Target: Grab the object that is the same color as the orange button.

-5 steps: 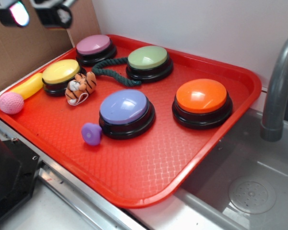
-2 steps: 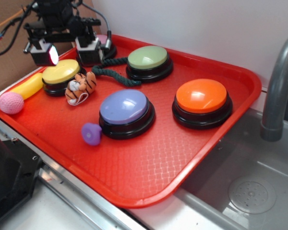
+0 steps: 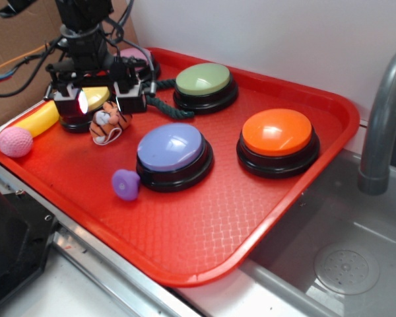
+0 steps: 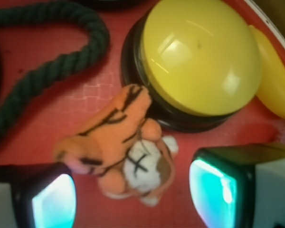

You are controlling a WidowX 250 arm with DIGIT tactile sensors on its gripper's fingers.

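The small plush tiger [image 3: 107,123], orange with black stripes and a white face, lies on the red tray [image 3: 185,224] next to the yellow button [image 3: 92,97]. In the wrist view the tiger [image 4: 121,152] lies between my two fingers, touching neither pad. My gripper [image 3: 99,100] is open and hangs just above the tiger, one finger on each side. The orange button [image 3: 277,140] stands on the right of the tray, far from the gripper.
On the tray are also a purple button [image 3: 173,155], a green button [image 3: 204,84], a pink button [image 3: 137,58] behind the arm, a dark green rope [image 3: 165,105], a small purple knob [image 3: 125,184], a yellow banana [image 3: 36,121] and a pink ball [image 3: 14,141]. A sink and grey faucet [image 3: 383,125] lie to the right.
My gripper has come down from the top left and forward, and now stands over the tiger with its fingers either side. The tiger and the buttons have not moved.
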